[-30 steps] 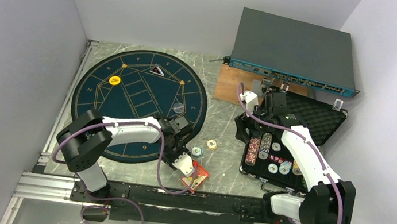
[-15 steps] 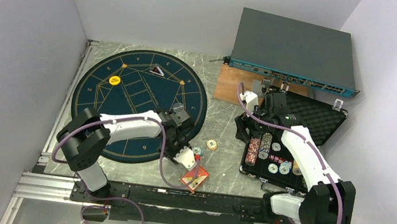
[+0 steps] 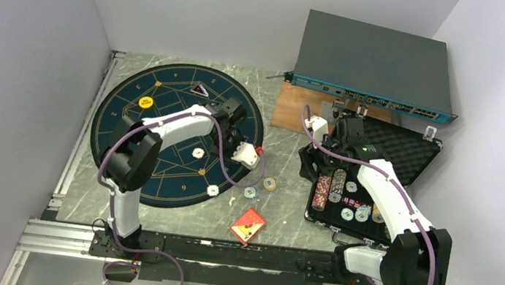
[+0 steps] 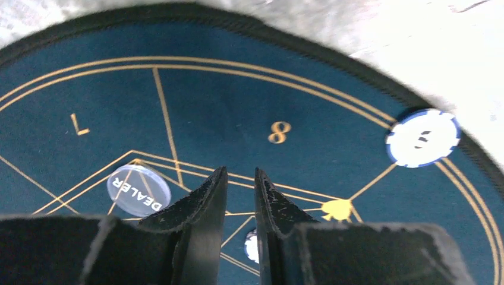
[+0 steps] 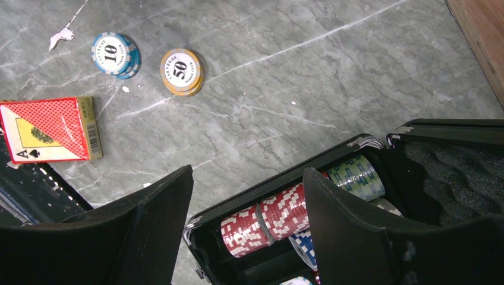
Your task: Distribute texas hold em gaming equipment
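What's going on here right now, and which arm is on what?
The left gripper hovers empty over the round mat, jaws a narrow gap apart. Whitish chips, a yellow disc and a dealer button lie on the mat. The right gripper hangs open over the case edge, holding nothing. A blue 10 stack, a yellow 50 stack and the card pack sit on the table.

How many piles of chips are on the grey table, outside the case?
2. The blue 10 pile and the yellow 50 pile sit side by side between the mat and the case. Others may be hidden.
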`<state>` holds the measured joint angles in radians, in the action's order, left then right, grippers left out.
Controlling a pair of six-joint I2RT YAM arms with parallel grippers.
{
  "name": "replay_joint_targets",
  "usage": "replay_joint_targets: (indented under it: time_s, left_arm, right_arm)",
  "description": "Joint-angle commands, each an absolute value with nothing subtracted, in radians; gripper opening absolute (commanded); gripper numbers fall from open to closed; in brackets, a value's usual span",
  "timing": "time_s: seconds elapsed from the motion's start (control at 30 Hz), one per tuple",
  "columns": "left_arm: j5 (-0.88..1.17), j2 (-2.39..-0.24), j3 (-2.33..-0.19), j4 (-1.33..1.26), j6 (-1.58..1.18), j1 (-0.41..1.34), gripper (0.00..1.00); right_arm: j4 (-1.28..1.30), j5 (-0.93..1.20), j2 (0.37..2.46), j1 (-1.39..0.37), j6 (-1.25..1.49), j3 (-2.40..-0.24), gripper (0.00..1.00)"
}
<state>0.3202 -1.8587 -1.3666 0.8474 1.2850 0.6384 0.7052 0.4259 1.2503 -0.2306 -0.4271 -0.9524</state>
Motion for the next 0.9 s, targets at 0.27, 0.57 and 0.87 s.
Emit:
replay_joint_targets:
  time_s: [0.27, 0.57, 0.87]
  left_arm:
    - [0.403, -1.777, -1.331, 0.856, 1.332, 0.59, 0.73]
    - [0.359, -1.612, -1.05, 0.719, 1.216, 0.69, 0.87]
    - [0.34, -1.614, -0.975, 0.642, 1.164, 0.733, 0.85]
  right_arm:
    - [0.672, 0.438, 1.259, -0.227, -0.446, -0.952, 0.72]
    - [0.675, 0.446, 1.268, -0.227, -0.446, -0.955, 0.72]
    - [0.676, 0.449, 1.264, -0.227, -0.449, -0.953, 0.72]
